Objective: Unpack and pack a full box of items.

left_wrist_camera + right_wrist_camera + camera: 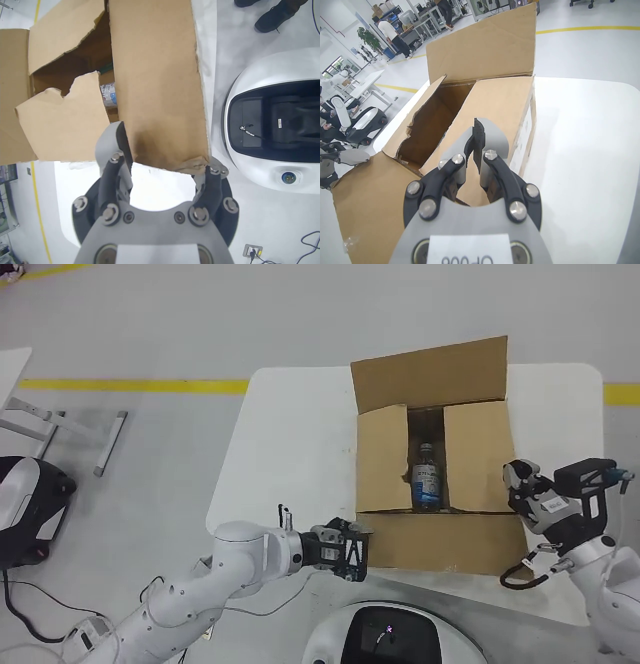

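- Left gripper: fingers spread wide, with the short end of the near flap lying between them. One torn corner of the flap seems to touch a finger. Nothing is pinched.
- Box: brown corrugated card, rectangular. It stands on the middle of the table, towards the right arm's side.
- Far flap stands upright, while the near flap lies folded outward over the table edge.
- Side flaps: folded inward, with a narrow gap between them. Their edges are ragged and torn, and the near flap's corner is crumpled and soft.
- Bottle: clear plastic with a blue-and-white label, lying inside the box and seen through the gap.
- Right gripper: ribbed pads pressed together and holding nothing. It sits beside the box's near corner, above one side flap.
- Table: white, smooth, with rounded corners.
- Risk 1: a pull at the weakened corner would likely tear the card further.
- Risk 2: the box may slide on the slick top, since nothing braces it.
- Risk 3: the inward side flaps narrow the opening, so a reach for the bottle may snag on them.
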